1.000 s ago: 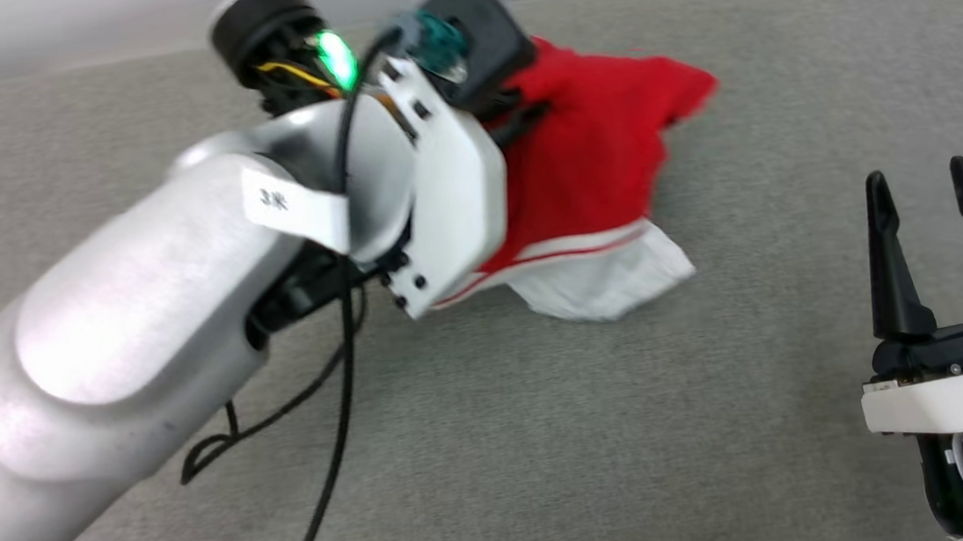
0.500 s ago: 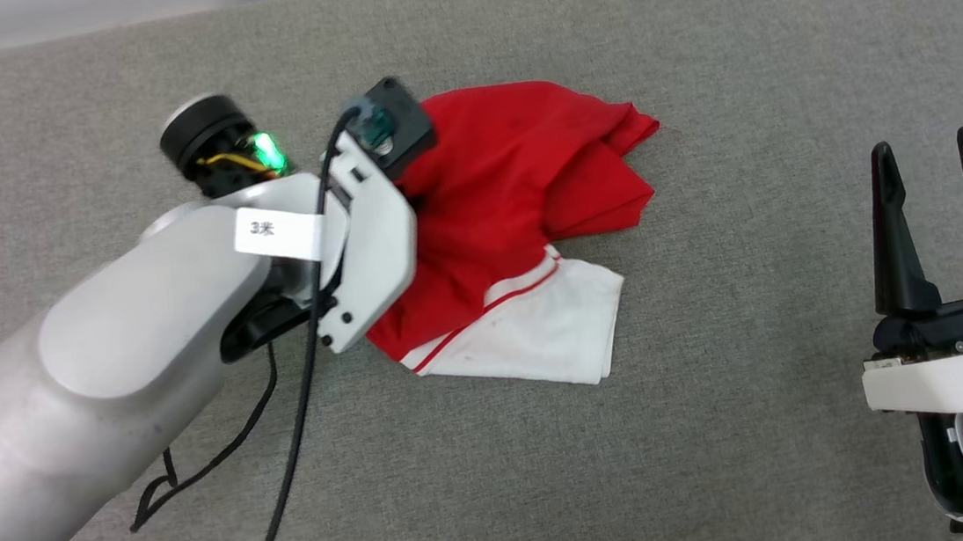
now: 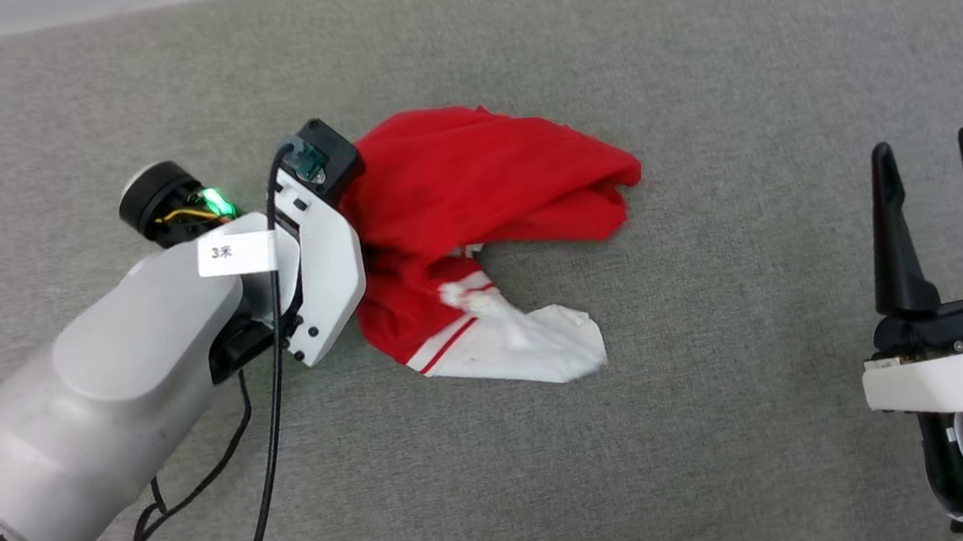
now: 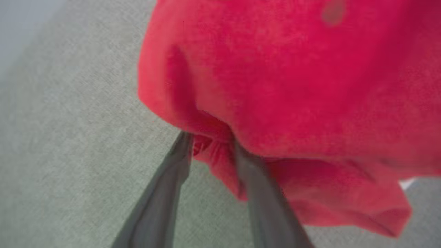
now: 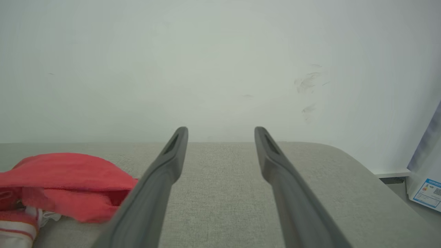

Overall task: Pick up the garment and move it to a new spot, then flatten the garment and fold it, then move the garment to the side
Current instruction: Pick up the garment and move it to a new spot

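Observation:
The garment [image 3: 481, 173] is a red shirt with a white sleeve [image 3: 533, 349] and striped trim. It lies crumpled on the grey cloth surface [image 3: 691, 65], near the centre. My left arm reaches in from the lower left, and its wrist covers the garment's left edge. In the left wrist view my left gripper [image 4: 212, 141] has its fingers parted, with a bunched fold of the red garment [image 4: 293, 86] lying between them. My right gripper [image 3: 921, 153] stands open and empty at the lower right, well away from the cloth. The right wrist view has the garment [image 5: 62, 175] at far left, beside that open gripper [image 5: 220, 132].
A black cable [image 3: 271, 467] trails from my left wrist down over the surface. In the right wrist view a pale wall [image 5: 220, 69] stands behind the surface. The surface's rounded edge [image 5: 344, 155] falls away at the right, with a labelled white object [image 5: 427, 193] beyond it.
The head camera has tilted down. My left arm has lowered the garment onto the surface, where it has slumped. The left fingers have parted. The right gripper has not moved.

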`<state>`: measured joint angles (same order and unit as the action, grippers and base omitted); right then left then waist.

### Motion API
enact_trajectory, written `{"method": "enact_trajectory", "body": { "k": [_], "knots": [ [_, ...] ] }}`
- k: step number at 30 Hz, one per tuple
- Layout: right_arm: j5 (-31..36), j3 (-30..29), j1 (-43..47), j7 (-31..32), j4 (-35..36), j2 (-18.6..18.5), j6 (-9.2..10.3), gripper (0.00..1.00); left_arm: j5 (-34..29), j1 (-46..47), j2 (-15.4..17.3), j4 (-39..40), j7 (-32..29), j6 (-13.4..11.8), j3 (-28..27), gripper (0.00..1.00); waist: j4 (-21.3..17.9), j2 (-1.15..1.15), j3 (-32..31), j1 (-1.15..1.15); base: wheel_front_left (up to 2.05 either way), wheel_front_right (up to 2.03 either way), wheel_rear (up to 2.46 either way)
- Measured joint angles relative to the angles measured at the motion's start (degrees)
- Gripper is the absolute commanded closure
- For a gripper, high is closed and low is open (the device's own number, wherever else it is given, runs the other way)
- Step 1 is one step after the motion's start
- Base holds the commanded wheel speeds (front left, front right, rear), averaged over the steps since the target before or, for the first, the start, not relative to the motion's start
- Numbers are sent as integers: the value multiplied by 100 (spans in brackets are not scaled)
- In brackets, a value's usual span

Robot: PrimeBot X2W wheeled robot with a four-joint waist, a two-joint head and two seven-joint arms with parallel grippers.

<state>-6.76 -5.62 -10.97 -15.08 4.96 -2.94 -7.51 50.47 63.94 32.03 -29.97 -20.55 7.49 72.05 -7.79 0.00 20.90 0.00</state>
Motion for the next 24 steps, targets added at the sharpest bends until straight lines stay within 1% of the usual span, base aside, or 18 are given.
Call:
{"method": "enact_trajectory", "body": {
  "k": [2,5,9,12,13,14,15,16,17,19,21,22,23,24],
  "knots": [
    [16,27,26,1,-23,0,0,0,-37,3,-37,-32,308,-3,-71,0,41,0,-90,0,0,0,0],
    [30,49,124,1,-63,0,0,0,-78,-7,-66,27,760,-105,-194,0,107,0,-272,0,0,0,0],
    [77,59,324,1,-127,1,0,0,-130,-293,-16,215,1290,-354,-288,0,225,0,-552,0,0,0,0],
    [114,66,456,0,-162,1,0,0,-83,-643,73,387,1739,-656,-433,0,335,0,-761,0,0,0,0],
    [130,57,543,0,-170,0,0,0,-53,-884,174,486,2040,-869,-528,0,414,0,-884,0,0,0,0],
    [133,58,580,0,-182,1,0,0,-24,-1024,221,527,2228,-996,-602,0,459,0,-941,-1,0,0,0],
    [133,58,580,0,-182,1,0,0,-24,-1024,221,527,2228,-996,-602,0,459,0,-941,-1,0,0,0],
    [152,58,616,0,-182,0,0,0,5,-1160,265,573,2382,-1115,-656,0,503,0,-994,-1,0,0,0],
    [178,63,689,0,-200,0,0,0,88,-1473,331,655,2714,-1352,-788,0,593,0,-1093,-1,0,0,0],
    [190,56,766,0,-214,0,0,0,141,-1769,372,711,3104,-1622,-933,0,679,0,-1185,-1,0,0,0],
    [216,52,832,0,-237,0,0,0,174,-2025,415,768,3344,-1853,-1078,0,757,0,-1268,-1,0,0,0],
    [216,52,832,0,-237,0,0,0,174,-2025,415,768,3344,-1853,-1078,0,757,0,-1268,-1,0,0,0],
    [222,51,863,0,-247,0,0,0,189,-2168,427,802,3437,-1985,-1191,0,796,0,-1307,-1,0,0,0],
    [230,52,927,0,-286,1,0,0,154,-2425,456,869,3521,-2203,-1374,0,868,0,-1378,-1,0,0,0]
  ]
}}
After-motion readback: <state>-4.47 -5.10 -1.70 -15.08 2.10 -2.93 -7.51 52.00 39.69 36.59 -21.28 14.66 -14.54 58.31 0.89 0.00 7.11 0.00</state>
